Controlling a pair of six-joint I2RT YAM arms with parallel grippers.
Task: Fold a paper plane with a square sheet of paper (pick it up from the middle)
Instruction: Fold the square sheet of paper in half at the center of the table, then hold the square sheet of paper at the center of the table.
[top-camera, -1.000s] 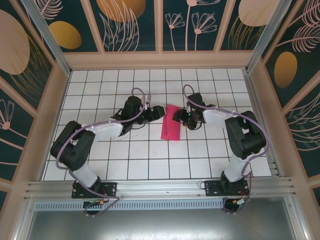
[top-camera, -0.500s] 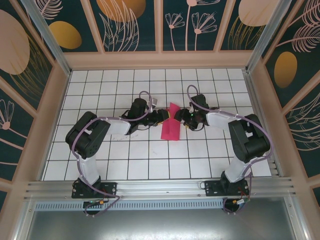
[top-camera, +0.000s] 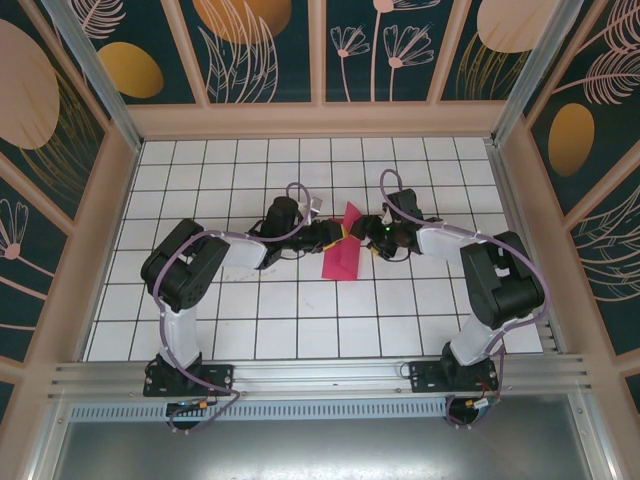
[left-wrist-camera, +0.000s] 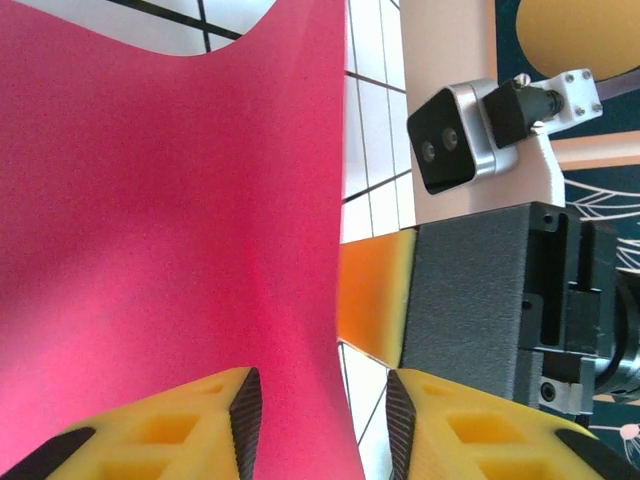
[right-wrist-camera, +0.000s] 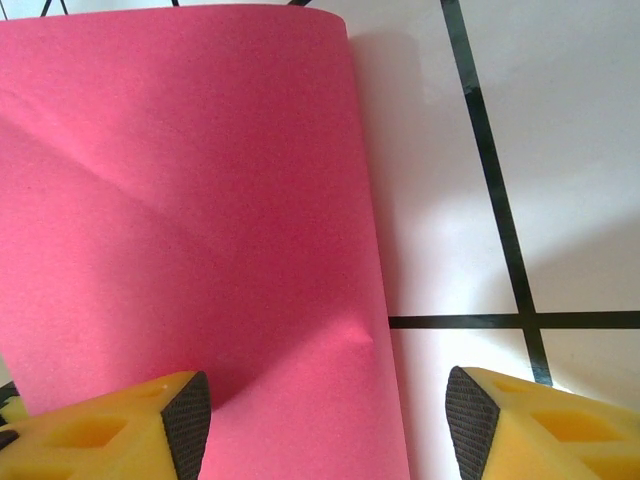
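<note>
The square sheet of paper (top-camera: 340, 262) lies folded into a narrow magenta strip at mid-table, its far end raised off the tiles. My left gripper (top-camera: 336, 234) meets that raised end from the left, my right gripper (top-camera: 364, 231) from the right. In the left wrist view the paper (left-wrist-camera: 150, 220) runs between the left gripper (left-wrist-camera: 322, 425), whose pads stand apart with a gap showing white tile. In the right wrist view the creased paper (right-wrist-camera: 200, 200) lies between the partly open right gripper (right-wrist-camera: 327, 425).
The white grid table (top-camera: 250, 320) is boxed in by patterned walls, with a metal rail (top-camera: 320, 375) along the near edge. The right arm's black gripper body (left-wrist-camera: 480, 290) and its wrist camera (left-wrist-camera: 455, 135) sit very close in front of the left gripper.
The left gripper has slid right up to the paper and its jaws have narrowed. The paper's far end has risen off the table. The right gripper has barely moved, jaws unchanged.
</note>
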